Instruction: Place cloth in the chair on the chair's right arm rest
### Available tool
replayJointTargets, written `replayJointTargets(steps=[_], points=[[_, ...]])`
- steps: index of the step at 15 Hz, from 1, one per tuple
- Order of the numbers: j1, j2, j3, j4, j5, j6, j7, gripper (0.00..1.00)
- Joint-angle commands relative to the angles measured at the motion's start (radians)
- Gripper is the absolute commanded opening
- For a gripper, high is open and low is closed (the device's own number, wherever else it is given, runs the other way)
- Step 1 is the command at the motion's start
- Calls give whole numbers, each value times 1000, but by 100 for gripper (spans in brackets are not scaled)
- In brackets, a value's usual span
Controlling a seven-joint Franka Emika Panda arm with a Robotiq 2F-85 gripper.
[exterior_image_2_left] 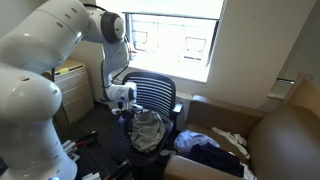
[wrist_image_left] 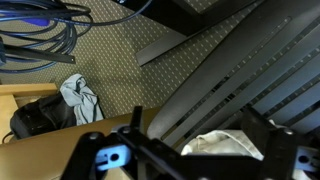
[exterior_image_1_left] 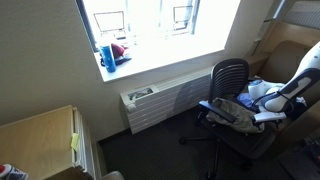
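The claw (exterior_image_2_left: pixel 124 103) is wide open and holds nothing. In an exterior view it hangs just beside the black chair (exterior_image_2_left: pixel 155 92), close to the edge of its round slatted back. The grey-beige cloth (exterior_image_2_left: pixel 148 128) lies in a heap on the chair's seat. It is lower than the claw and does not touch it. The cloth covers about half of the seat and leaves the front part bare. It is not on the arm rest (exterior_image_2_left: pixel 178 108).

A tan couch (exterior_image_2_left: pixel 290 140) stands close to the chair. A bright blue cloth (exterior_image_2_left: pixel 190 142) and a dark navy cloth (exterior_image_2_left: pixel 218 156) lie on the couch, so that side is tight. In an exterior view the chair stands near a white heater (exterior_image_1_left: pixel 160 100) under the window (exterior_image_1_left: pixel 150 20). Bare dark floor (exterior_image_1_left: pixel 150 150) lies open in front of the heater. In the wrist view, cables (wrist_image_left: pixel 45 30) lie on the floor, well apart from the cloth.
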Motion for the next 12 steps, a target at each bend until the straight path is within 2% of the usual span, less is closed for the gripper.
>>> replayJointTargets(steps=[1,2,4,6,8,9,10,11,12], points=[[61,-33,-54,-52,11,130,79,100],[76,-21,-65,-46,7,181,107,100],[154,35,-130,-15,-13,295,202,100],[250,94,-213,13,-21,402,303,100],[342,190,-303,64,2,458,389,100],[311,236,-288,101,43,430,376,100],[259,245,-241,111,91,371,348,100],[326,187,-278,54,75,405,347,100],[325,218,-277,69,91,408,345,100]])
